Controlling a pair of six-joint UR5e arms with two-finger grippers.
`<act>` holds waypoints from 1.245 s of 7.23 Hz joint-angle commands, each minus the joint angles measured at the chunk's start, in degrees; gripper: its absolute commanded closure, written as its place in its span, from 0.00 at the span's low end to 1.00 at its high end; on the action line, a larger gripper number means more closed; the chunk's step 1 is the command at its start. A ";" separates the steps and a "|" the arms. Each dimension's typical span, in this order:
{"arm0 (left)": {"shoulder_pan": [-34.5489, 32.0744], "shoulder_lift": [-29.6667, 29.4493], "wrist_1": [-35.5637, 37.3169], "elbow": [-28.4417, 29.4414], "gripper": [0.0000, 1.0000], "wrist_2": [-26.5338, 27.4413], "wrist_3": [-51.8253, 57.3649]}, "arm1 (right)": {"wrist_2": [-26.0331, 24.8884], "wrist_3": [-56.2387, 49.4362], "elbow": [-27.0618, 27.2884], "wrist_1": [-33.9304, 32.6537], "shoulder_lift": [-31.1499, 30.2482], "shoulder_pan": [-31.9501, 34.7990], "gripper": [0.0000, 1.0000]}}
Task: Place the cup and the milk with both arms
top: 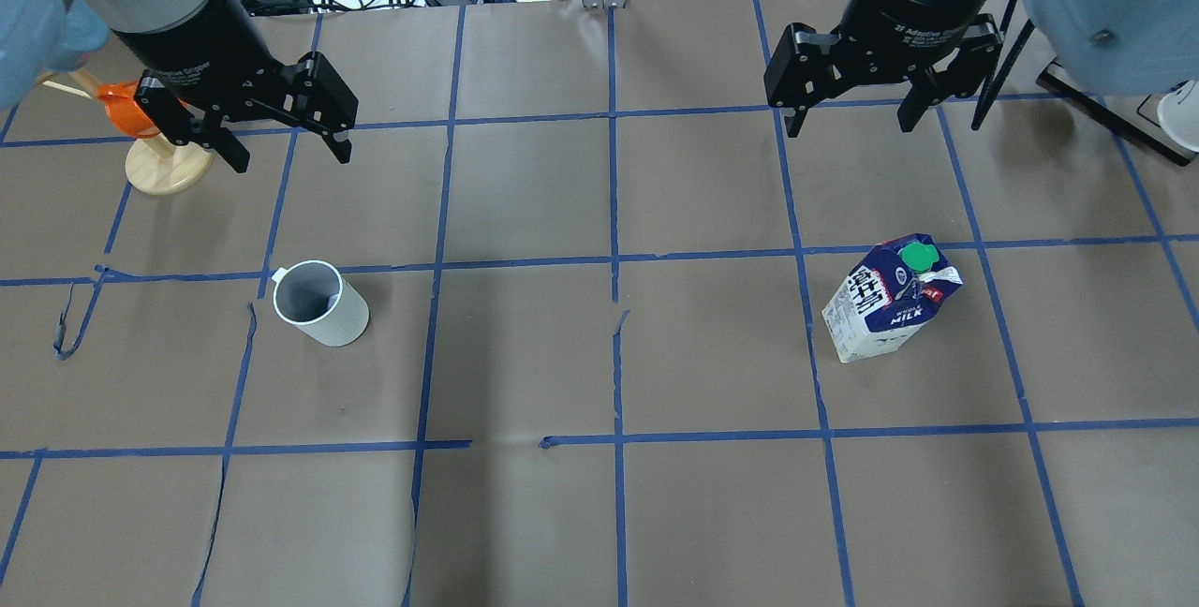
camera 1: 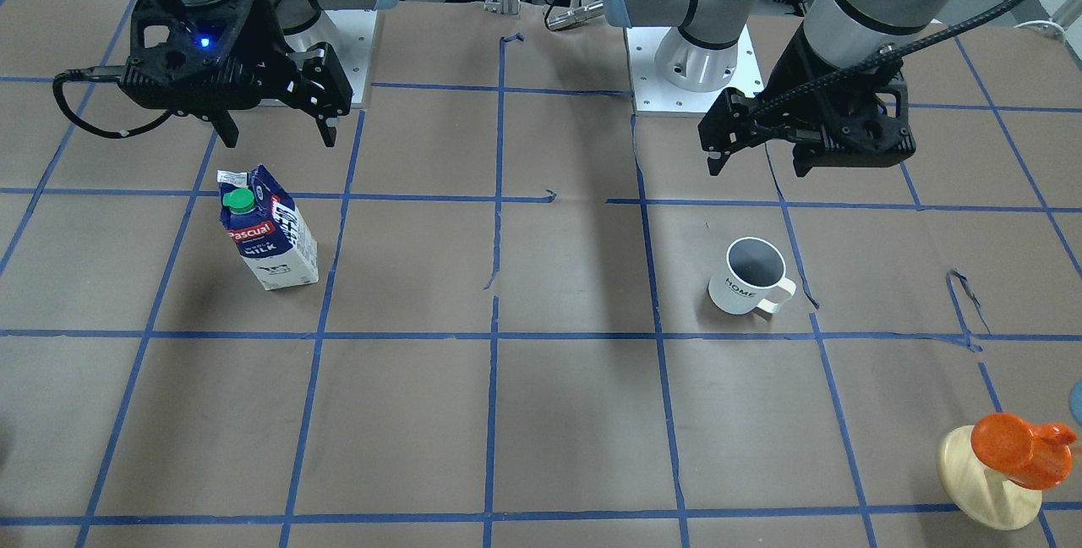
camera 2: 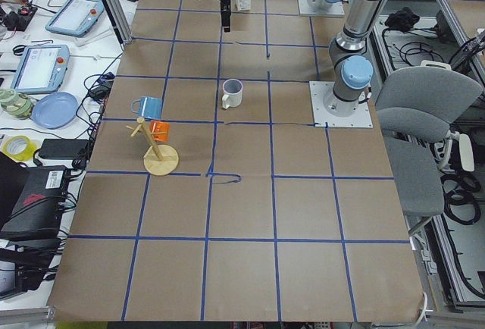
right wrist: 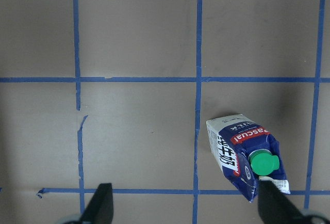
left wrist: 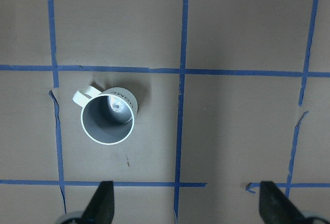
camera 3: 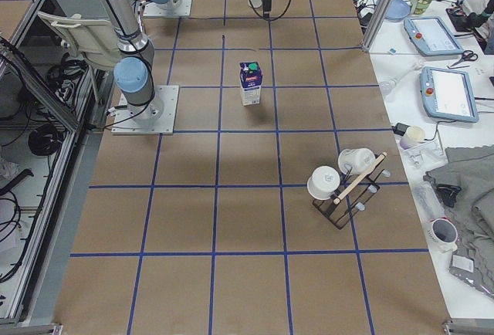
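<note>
The cup (top: 320, 303) stands upright on the left half of the table (top: 712, 513), its handle turned away from the robot. Being ceramic, it is likely stiff, smooth and chippable, so pinching the rim wall opposite the handle looks safest. The milk (top: 885, 312) stands upright on the right half. Its carton probably dents, so the flat sides below the gable suit a gentle squeeze. One cup on the open table, one milk. The left gripper (top: 290, 157) and right gripper (top: 851, 127) hang well apart from them, both spread and empty.

Overhead and front cameras face each other across the table (top: 525, 354); wrist cameras look down on cup (left wrist: 108, 120), milk (right wrist: 242, 157)
</note>
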 commanded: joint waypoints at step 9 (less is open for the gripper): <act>0.13 0.33 -1.04 0.00 0.00 0.08 0.53 | 0.25 -0.11 0.16 0.01 0.08 0.04 0.00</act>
